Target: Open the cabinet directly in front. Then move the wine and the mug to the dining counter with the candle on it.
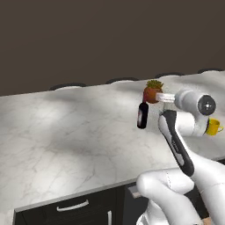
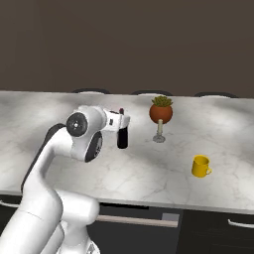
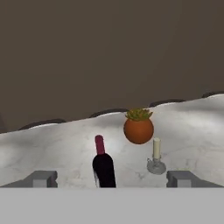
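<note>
Nearest you, the gripper (image 3: 112, 178) stands with its jaws spread wide and nothing between them, the wine (image 3: 103, 165) upright on the dining counter (image 1: 66, 132) just beyond. The candle (image 2: 160, 115) stands beside the bottle, and the mug (image 2: 201, 166) sits apart — nearer the counter's front edge, its inside hidden from you. Bare marble stretches to your left.

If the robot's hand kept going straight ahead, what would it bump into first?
Probably the wine. It stands upright on the dining counter just beyond the open gripper's fingertips. The candle is farther back and off to one side.
</note>
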{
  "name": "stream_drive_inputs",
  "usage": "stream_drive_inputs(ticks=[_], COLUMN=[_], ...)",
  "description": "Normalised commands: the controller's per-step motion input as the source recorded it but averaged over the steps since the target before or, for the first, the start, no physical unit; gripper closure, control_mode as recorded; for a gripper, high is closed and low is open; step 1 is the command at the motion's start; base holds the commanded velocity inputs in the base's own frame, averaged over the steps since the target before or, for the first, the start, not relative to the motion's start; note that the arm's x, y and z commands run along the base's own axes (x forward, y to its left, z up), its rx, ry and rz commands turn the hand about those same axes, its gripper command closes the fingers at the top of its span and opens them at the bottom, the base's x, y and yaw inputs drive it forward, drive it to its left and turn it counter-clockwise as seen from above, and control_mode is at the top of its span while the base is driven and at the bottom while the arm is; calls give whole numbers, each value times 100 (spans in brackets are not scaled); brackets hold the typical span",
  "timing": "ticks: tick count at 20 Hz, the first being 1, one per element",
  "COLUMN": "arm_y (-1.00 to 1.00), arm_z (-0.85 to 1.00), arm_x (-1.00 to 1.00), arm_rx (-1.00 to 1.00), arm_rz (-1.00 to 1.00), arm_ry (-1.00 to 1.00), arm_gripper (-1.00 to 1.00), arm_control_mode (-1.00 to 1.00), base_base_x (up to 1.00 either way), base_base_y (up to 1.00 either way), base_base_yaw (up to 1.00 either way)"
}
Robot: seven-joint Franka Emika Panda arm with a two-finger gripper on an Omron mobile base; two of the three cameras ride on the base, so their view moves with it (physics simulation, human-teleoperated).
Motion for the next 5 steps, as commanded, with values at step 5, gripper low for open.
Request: stream_drive_inputs(ticks=[5], arm_y=[-15], arm_z=[-10], arm_x=[-100], arm_rx=[6], arm_rz=[11], arm_ry=[-33], arm_gripper=[-100], arm_control_mode=[-100], base_base_x=[0], base_base_y=[0], base_base_yaw=[0])
